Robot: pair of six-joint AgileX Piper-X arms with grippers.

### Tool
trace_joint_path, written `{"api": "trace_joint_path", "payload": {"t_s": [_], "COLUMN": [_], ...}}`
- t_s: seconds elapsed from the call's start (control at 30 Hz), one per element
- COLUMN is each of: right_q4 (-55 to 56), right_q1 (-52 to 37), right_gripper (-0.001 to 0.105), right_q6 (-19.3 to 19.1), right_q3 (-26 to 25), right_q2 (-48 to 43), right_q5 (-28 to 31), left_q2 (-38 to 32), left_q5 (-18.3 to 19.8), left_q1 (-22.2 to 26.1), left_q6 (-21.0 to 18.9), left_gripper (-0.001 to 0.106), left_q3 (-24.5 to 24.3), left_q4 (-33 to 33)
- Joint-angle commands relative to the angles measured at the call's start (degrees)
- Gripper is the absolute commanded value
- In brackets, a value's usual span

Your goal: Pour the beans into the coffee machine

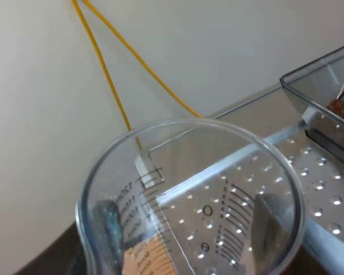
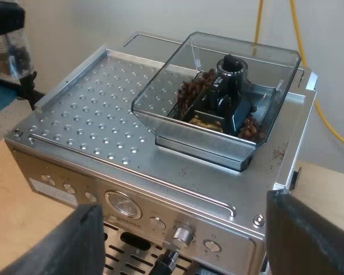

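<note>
My left gripper (image 1: pixel 189 229) is shut on a clear measuring glass (image 1: pixel 189 189), one dark finger (image 1: pixel 112 223) showing through each side. I look into its mouth and see no beans inside. It hangs tilted off the left side of the espresso machine (image 1: pixel 321 189), across the dimpled metal top from the bean hopper (image 1: pixel 327 86). In the right wrist view the clear hopper (image 2: pixel 218 91) sits on the machine's top (image 2: pixel 92 109) with brown beans (image 2: pixel 192 91) around its black centre. The glass (image 2: pixel 11 54) is off the machine's left side. My right gripper (image 2: pixel 183 240) is open before the machine's front, holding nothing.
The machine's front panel with round buttons and a metal knob (image 2: pixel 183 234) lies just beyond my right fingers. A yellow cord (image 1: pixel 112 86) runs along the pale wall behind the machine. A wooden tabletop (image 2: pixel 11 195) shows beside the machine.
</note>
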Motion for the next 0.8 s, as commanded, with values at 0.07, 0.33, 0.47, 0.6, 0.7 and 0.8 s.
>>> {"api": "trace_joint_path", "payload": {"t_s": [0.07, 0.33, 0.47, 0.6, 0.7, 0.8], "right_q4": [0.0, 0.0, 0.0, 0.0, 0.0, 0.0], "right_q1": [0.1, 0.1, 0.1, 0.1, 0.1, 0.1], "right_gripper": [0.062, 0.062, 0.062, 0.062, 0.062, 0.062], "right_q6": [-0.2, -0.2, -0.2, -0.2, -0.2, -0.2], "right_q3": [-0.7, -0.7, -0.7, -0.7, -0.7, -0.7], "right_q2": [-0.4, -0.4, -0.4, -0.4, -0.4, -0.4], "right_q5": [-0.6, -0.6, -0.6, -0.6, -0.6, -0.6], "left_q2": [0.6, 4.5, 7.0, 9.1, 10.5, 11.5], "left_q5": [-0.7, -2.7, -2.7, -3.8, -3.8, -3.8], "left_q1": [-2.1, -7.2, -8.6, -10.0, -10.5, -10.9], "left_q6": [-0.2, -0.2, -0.2, -0.2, -0.2, -0.2], "left_gripper": [0.029, 0.029, 0.029, 0.029, 0.029, 0.029], "left_q3": [-0.9, -4.7, -7.9, -10.0, -11.3, -11.9], "left_q4": [-1.5, -1.7, -1.4, -1.4, -1.4, -1.4]}}
